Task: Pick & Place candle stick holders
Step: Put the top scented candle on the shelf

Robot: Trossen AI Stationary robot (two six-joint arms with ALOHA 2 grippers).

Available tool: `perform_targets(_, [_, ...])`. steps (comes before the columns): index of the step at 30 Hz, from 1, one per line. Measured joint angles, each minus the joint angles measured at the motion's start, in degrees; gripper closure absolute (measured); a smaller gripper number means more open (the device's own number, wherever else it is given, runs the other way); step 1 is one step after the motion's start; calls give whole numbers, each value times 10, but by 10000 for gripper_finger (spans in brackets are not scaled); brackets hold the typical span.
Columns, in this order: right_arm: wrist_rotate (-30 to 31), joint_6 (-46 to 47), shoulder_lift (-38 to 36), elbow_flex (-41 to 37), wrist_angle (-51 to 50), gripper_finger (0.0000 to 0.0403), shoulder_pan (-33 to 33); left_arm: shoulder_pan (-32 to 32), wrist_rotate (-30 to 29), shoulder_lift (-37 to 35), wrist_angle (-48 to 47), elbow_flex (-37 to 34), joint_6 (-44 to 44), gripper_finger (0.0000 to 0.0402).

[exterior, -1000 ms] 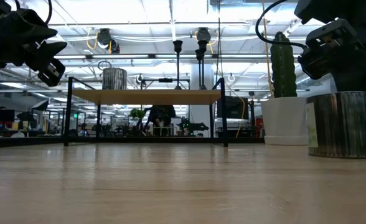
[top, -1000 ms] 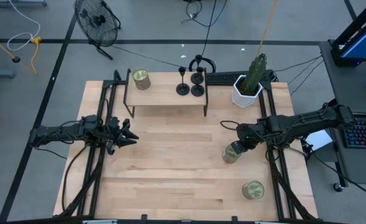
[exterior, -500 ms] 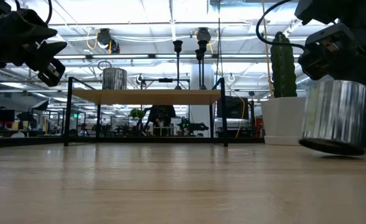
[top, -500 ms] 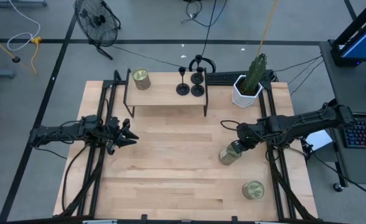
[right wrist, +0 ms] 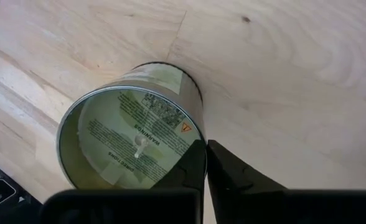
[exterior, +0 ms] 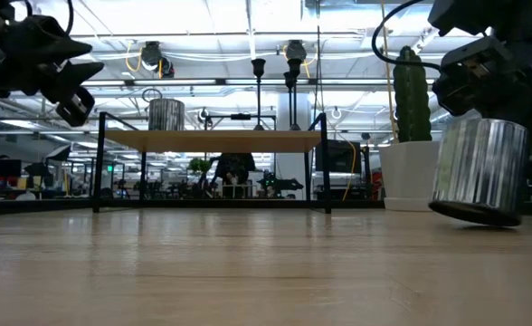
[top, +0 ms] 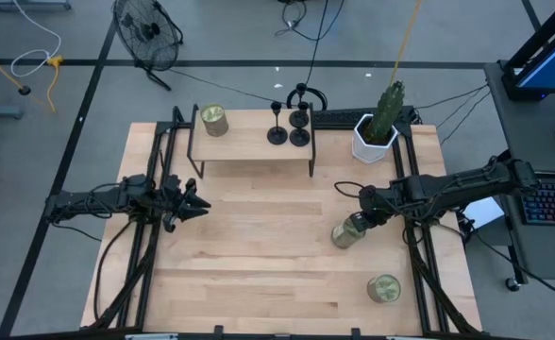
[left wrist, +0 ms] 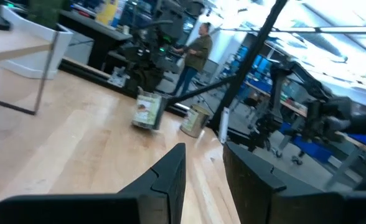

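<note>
The right gripper [right wrist: 205,163] is pinched shut on the rim of a shiny metal candle tin [top: 350,231], tipping it off the pale wooden table [top: 259,274]. The left gripper [top: 191,202] hovers part-open, holding nothing. The candle stick holders [top: 289,127] stand on the small shelf [top: 249,142] at the far edge — matte black, probably light, rigid and top-heavy, so best gripped mid-stem.

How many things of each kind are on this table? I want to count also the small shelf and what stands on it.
candle tins: 3
black candlestick holders: 3
potted cactus: 1
small shelf: 1
Total: 8
</note>
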Motion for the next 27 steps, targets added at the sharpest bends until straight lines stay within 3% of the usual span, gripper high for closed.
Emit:
perform_targets(11, [30,0,0,26,3,403,0,0,-63,0,1,0,-44,289])
perform_targets(27, [42,-15,47,26,17,403,-1,0,-64,0,1,0,-53,289])
